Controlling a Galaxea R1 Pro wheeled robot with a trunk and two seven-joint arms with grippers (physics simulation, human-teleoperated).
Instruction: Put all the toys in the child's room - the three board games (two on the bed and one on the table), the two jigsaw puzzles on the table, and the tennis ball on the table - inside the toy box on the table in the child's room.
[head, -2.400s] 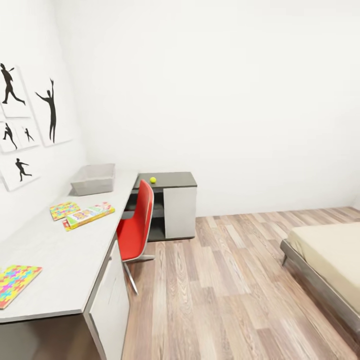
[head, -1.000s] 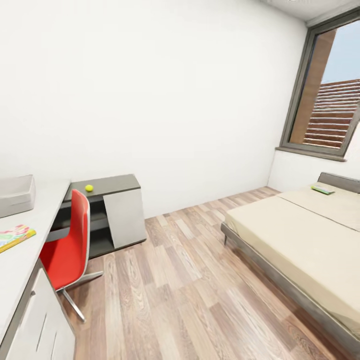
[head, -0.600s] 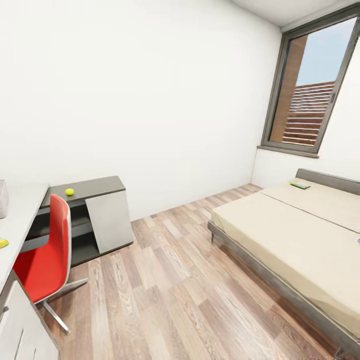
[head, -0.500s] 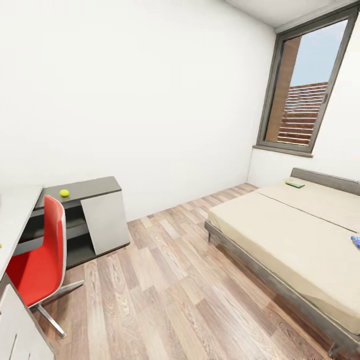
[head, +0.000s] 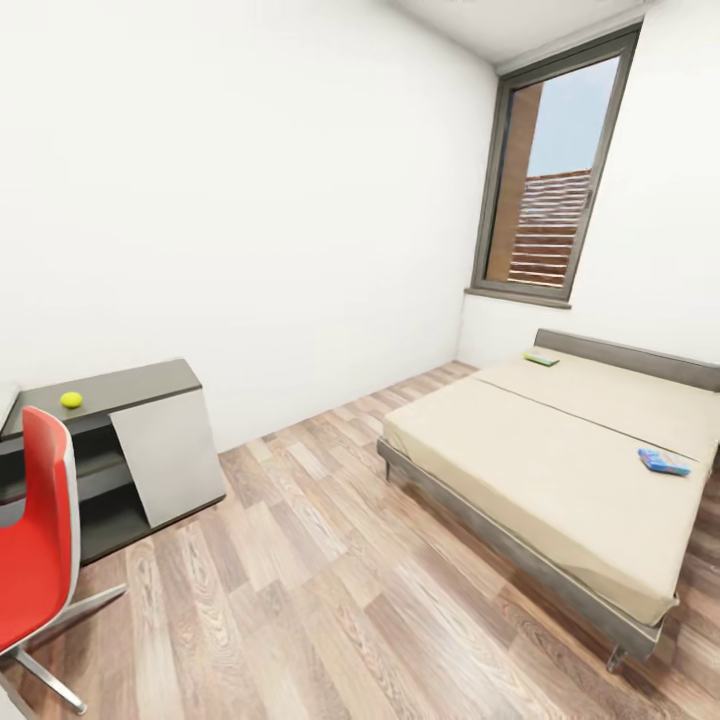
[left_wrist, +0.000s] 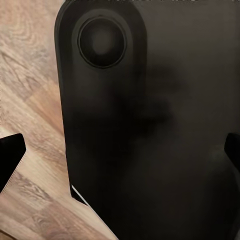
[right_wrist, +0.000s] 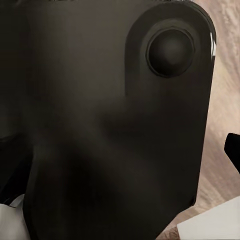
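Now two board games, a green one and a blue one, lie well apart on the bed, the tennis ball sits on the dark cabinet, and I cannot tell if the grippers are open or closed.

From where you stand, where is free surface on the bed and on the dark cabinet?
The bed is mostly bare: the wide beige stretch between the green board game at the headboard and the blue board game near the right edge. The dark cabinet is free right of the tennis ball; the red chair crowds its left.
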